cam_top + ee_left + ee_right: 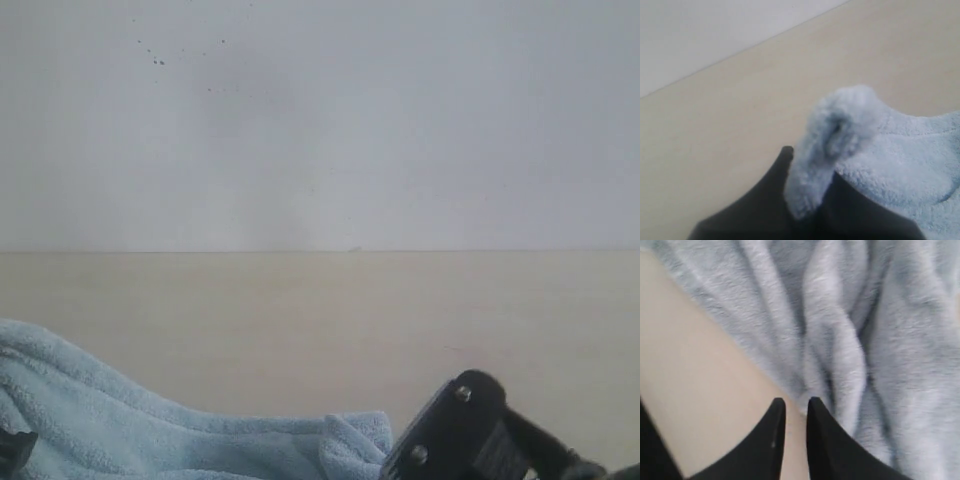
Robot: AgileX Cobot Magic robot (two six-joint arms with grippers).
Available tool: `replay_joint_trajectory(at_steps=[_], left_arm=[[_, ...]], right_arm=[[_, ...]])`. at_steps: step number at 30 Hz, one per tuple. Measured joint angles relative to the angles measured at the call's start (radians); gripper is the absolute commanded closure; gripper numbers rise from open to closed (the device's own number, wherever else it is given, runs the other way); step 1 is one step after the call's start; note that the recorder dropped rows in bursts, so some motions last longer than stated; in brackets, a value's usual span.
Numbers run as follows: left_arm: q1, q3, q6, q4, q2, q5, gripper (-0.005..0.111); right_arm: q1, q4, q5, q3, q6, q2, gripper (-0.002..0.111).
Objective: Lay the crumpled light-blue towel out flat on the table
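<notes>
The light-blue towel [120, 425] lies crumpled on the beige table [320, 320], at the near left in the exterior view. My left gripper [811, 161] is shut on a fluffy rolled fold of the towel [840, 125], which sticks up between its dark fingers [782, 165]. My right gripper [796, 401] hovers just above the table [700, 370] at the towel's edge [840, 340]. Its fingers stand slightly apart, and only bare table shows in the narrow gap. The right arm's black body [455, 435] sits beside the towel's near-right corner.
A white speckled wall [320, 120] rises behind the table's far edge. The tabletop stretches bare beyond the towel and to the right. A small dark piece of the left arm [12, 448] shows at the lower left corner.
</notes>
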Motion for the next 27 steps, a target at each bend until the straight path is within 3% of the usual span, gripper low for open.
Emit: replay_joint_trajectory(at_steps=[4, 12, 22, 27], left_arm=[[0.000, 0.000, 0.000, 0.000, 0.000, 0.002, 0.102], [0.000, 0.000, 0.000, 0.000, 0.000, 0.027, 0.102], [0.000, 0.000, 0.000, 0.000, 0.000, 0.039, 0.102], [0.000, 0.000, 0.000, 0.000, 0.000, 0.039, 0.102]], right_arm=[[-0.134, -0.313, -0.004, 0.000, 0.184, 0.017, 0.092], [-0.395, -0.418, -0.140, -0.005, 0.191, 0.162, 0.092], [-0.428, -0.369, -0.155, -0.125, 0.124, 0.414, 0.092], [-0.428, -0.170, -0.074, -0.132, -0.056, 0.447, 0.092]])
